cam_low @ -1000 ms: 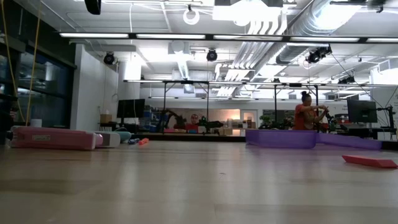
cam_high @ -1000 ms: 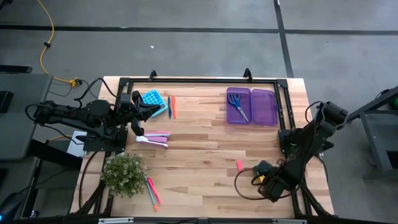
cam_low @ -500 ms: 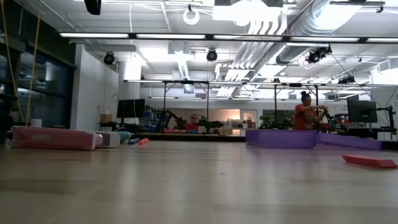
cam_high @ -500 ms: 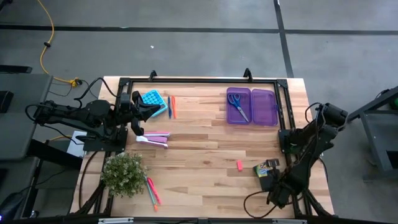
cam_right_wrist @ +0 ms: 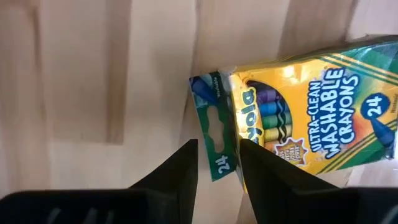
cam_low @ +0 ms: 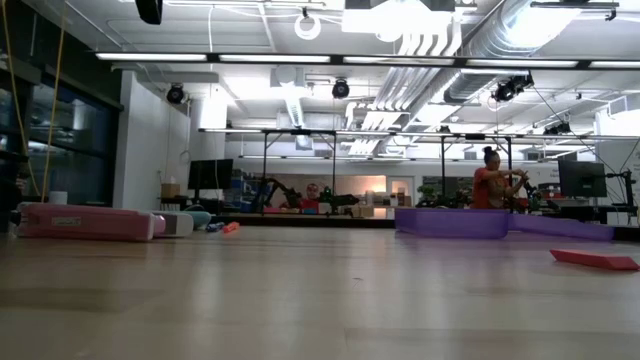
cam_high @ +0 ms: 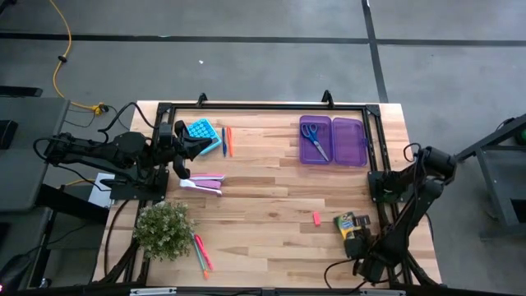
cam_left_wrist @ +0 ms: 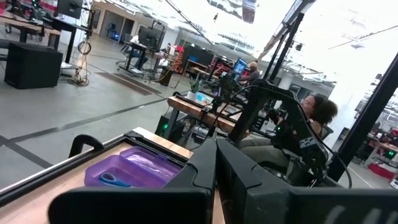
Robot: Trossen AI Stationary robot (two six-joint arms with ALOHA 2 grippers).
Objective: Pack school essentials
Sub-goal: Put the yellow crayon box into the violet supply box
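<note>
The yellow-green crayon box (cam_high: 348,223) (cam_right_wrist: 311,118) lies flat near the table's right near corner, and my right gripper (cam_high: 359,243) (cam_right_wrist: 219,163) sits at its near end, part open around its flap. The tiny pink eraser (cam_high: 316,218) lies just left of the box. The scissors (cam_high: 312,138) lie in the open purple case (cam_high: 345,141). Orange and blue pens (cam_high: 226,141) lie at the far left. Pink and green pens (cam_high: 200,252) lie beside the plant (cam_high: 163,228). My left gripper (cam_high: 182,160) (cam_left_wrist: 216,180) is shut and waits at the left edge, touching nothing. My right gripper has the crayon box's green hang flap (cam_right_wrist: 217,134), at the box's near end, between its two fingers, one finger on each side edge of the flap. The fingers come from above, slanting in from the near side. The box lies flat on the table.
A blue block (cam_high: 201,130) and a pink and white case (cam_high: 204,182) lie close to the left gripper. A black frame rail (cam_high: 263,107) runs along the far edge. Bare wood (cam_high: 263,205) spans the table's middle. People are in the room beyond.
My right arm has swung its elbow toward the table's near edge, and the gripper has drawn back a little toward the near right corner. The crayon box, mostly covered by the gripper a second ago, now shows nearly whole on the table.
</note>
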